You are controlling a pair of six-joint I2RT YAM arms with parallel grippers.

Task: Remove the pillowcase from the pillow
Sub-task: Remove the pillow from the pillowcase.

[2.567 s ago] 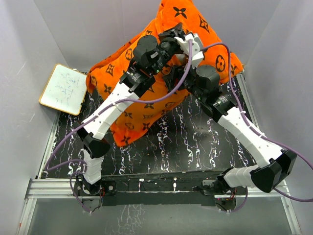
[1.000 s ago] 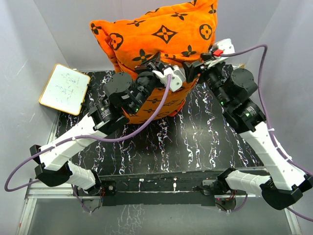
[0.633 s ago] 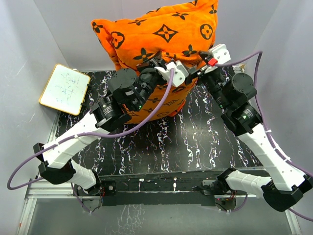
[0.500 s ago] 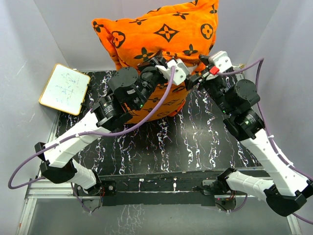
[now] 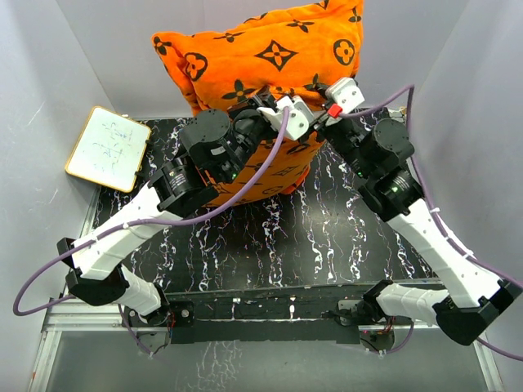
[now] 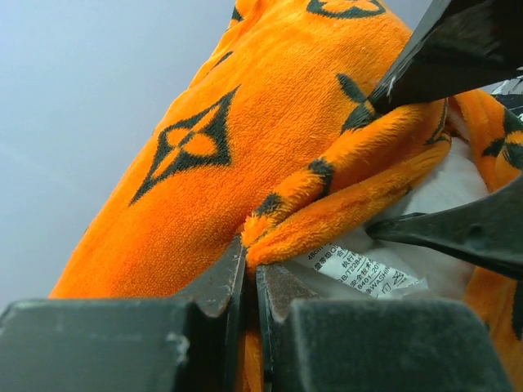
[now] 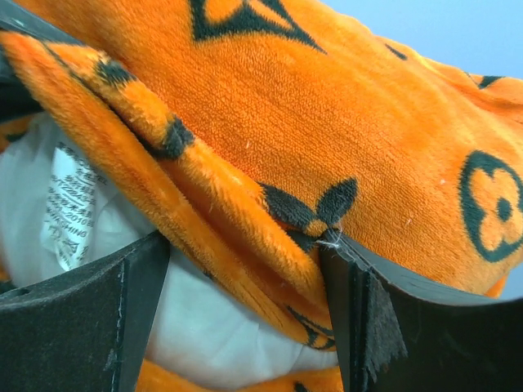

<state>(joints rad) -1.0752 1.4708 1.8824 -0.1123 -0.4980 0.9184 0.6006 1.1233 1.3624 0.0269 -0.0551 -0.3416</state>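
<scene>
Left gripper (image 6: 252,263) is pinched nearly closed on the folded hem of the pillowcase (image 6: 245,122), with a thin ridge of orange plush squeezed between its two dark pads. Right gripper (image 7: 243,245) stands wide around the same hem a little farther along. One finger (image 7: 368,318) touches the outer plush at a stitched edge, and the other (image 7: 106,310) lies against the pillow (image 7: 204,335), whose white cloth bulges out of the cover's open mouth.

Just inside that opening a white care label (image 6: 359,268) lies on the white cloth. It carries several lines of small black print, too fine to read with any certainty. Dark brown flower, diamond and circle motifs are printed across the plush.

From above, the covered pillow is held up over the black marbled table (image 5: 327,237) by the grippers, and both wrists meet at its lower middle. A small whiteboard (image 5: 106,149) with faint, unreadable scribbles sits at the table's far left corner.
</scene>
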